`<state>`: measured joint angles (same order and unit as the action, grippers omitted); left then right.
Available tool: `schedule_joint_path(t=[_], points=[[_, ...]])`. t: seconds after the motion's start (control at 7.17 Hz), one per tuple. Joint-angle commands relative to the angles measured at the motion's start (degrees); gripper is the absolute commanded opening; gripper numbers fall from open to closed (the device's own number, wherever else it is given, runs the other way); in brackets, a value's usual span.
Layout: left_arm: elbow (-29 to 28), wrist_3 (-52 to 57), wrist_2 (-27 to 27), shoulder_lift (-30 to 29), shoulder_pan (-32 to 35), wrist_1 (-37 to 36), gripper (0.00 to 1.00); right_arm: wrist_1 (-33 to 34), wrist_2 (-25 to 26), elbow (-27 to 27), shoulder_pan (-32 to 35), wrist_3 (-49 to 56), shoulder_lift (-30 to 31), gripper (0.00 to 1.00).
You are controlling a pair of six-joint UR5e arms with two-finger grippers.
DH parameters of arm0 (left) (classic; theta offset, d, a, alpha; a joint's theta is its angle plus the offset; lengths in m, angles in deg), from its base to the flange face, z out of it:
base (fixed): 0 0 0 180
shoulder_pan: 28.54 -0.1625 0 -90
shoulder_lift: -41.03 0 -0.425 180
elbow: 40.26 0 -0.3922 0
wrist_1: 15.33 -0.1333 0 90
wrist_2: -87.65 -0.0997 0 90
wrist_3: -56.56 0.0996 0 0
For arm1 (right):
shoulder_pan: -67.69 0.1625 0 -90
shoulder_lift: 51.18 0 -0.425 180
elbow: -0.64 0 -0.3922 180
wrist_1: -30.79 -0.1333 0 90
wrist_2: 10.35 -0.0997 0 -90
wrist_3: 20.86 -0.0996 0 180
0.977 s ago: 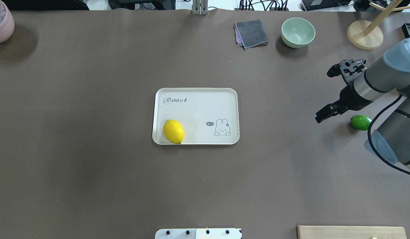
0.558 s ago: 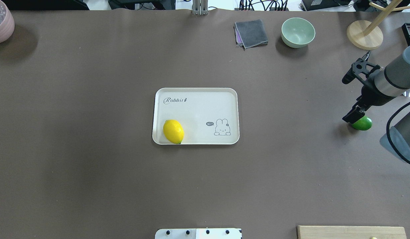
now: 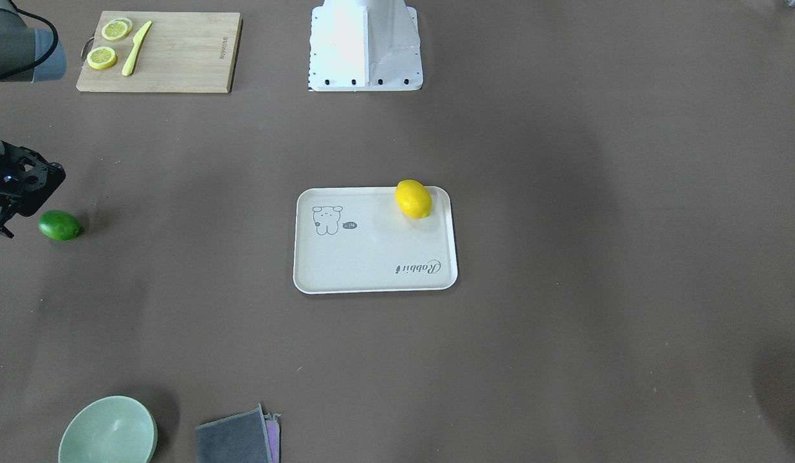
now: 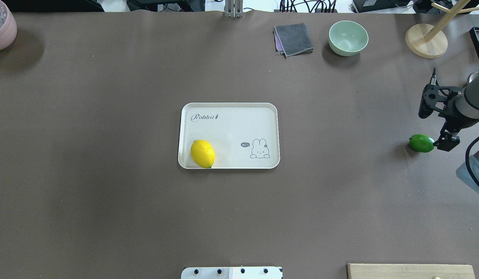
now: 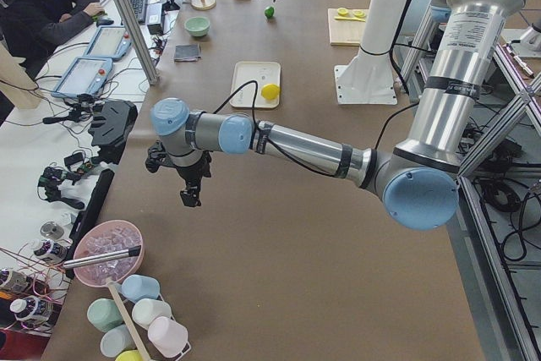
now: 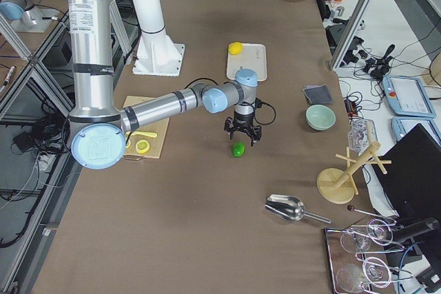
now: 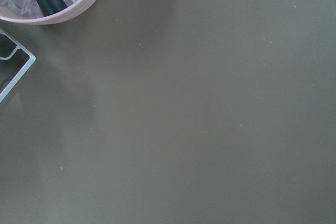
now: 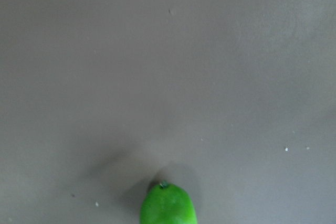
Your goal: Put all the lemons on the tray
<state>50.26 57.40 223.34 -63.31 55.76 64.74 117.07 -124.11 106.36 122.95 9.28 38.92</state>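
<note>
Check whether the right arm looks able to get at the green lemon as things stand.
Probably yes. The right claw hangs open just beside and above the green lemon, which lies alone on the bare table. Nothing stands between them.

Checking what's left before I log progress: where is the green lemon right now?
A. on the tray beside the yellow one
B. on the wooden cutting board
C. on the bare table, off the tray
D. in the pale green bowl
C: the green lemon lies on the brown table, well apart from the tray, which holds only the yellow lemon.
</note>
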Motion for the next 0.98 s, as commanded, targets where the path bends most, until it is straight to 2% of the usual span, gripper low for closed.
schedule_joint_path(t=[0.0, 0.84], points=[[0.01, -0.40, 0.09, 0.01, -0.01, 0.00, 0.98, 0.12, 0.21, 0.09, -2.07, 0.62, 1.04, 0.99], [0.01, -0.41, 0.09, 0.01, -0.01, 0.00, 0.98, 0.21, 4.69, -2.62, -6.04, -0.70, -1.59, 0.99]])
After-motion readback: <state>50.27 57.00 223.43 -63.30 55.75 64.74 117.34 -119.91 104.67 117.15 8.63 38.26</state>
